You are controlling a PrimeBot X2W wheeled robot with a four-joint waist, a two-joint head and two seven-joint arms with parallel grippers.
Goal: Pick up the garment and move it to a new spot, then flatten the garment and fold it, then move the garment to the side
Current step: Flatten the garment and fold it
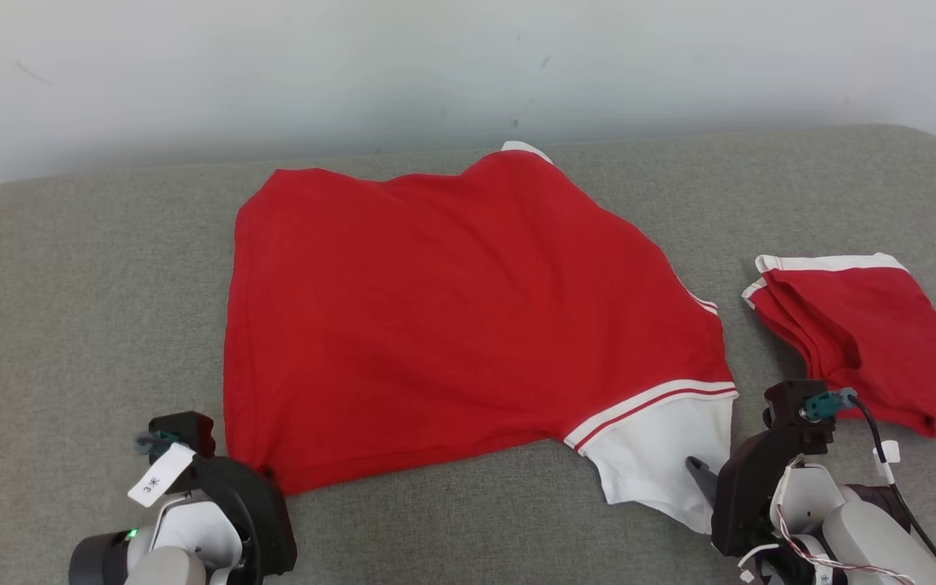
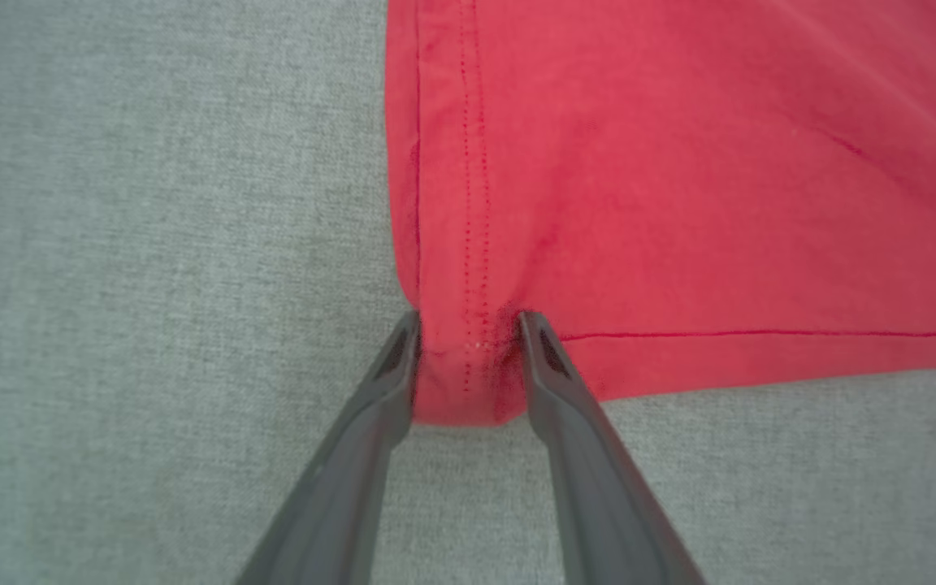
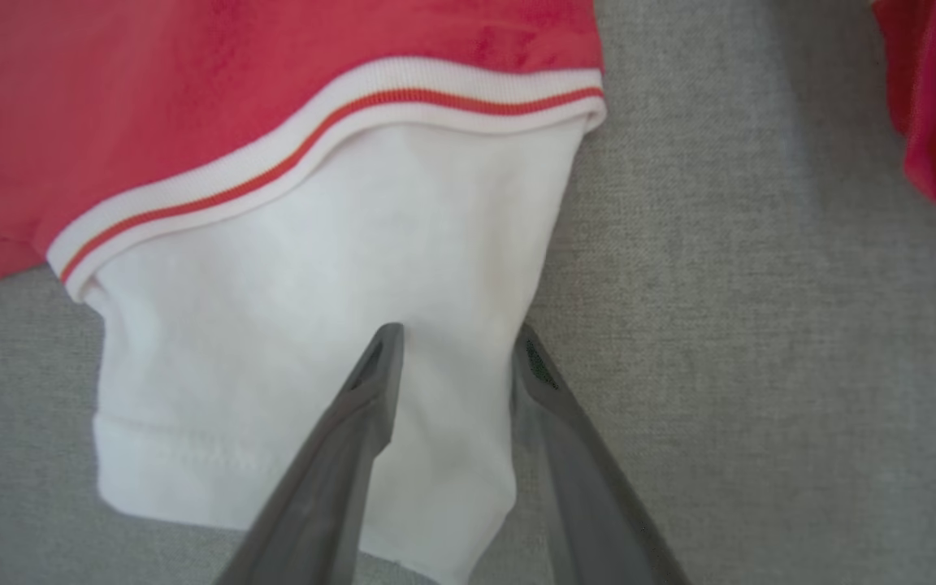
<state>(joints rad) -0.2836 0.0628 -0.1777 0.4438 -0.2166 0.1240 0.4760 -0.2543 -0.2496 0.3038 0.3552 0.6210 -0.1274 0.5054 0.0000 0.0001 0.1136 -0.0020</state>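
- The red short-sleeved cotton shirt (image 1: 435,309) lies spread and mostly flat across the middle of the grey woven fabric pad (image 1: 70,284); its long axis runs along the pad's length, with the hem toward the pad's left end and the sleeves toward its right end.
- The left gripper (image 2: 468,329) sits by the pad's near edge, left of middle; its 2 dark fingers stand moderately apart, 1 on each side of the shirt's near hem corner (image 2: 456,390), which bunches between the tips and touches both; I judge this a straddle, not yet a firm pinch.
- The right gripper (image 3: 458,333) sits by the pad's near edge, right of middle; its 2 fingers are parted by a similar gap, 1 lying on the soft white sleeve (image 3: 314,325) and the other at the sleeve's outer edge; no cloth is lifted.
- A second red garment, folded (image 1: 866,341), rests toward the pad's right end, apart from the shirt.
- The shirt lies ahead of both pairs of fingers, toward the pad's far edge; its near side edge runs from 1 gripper to the other, so each arm is nearest its own end; a fold likely needs both to clamp and carry that edge away together; the sleeve hold looks the weaker.
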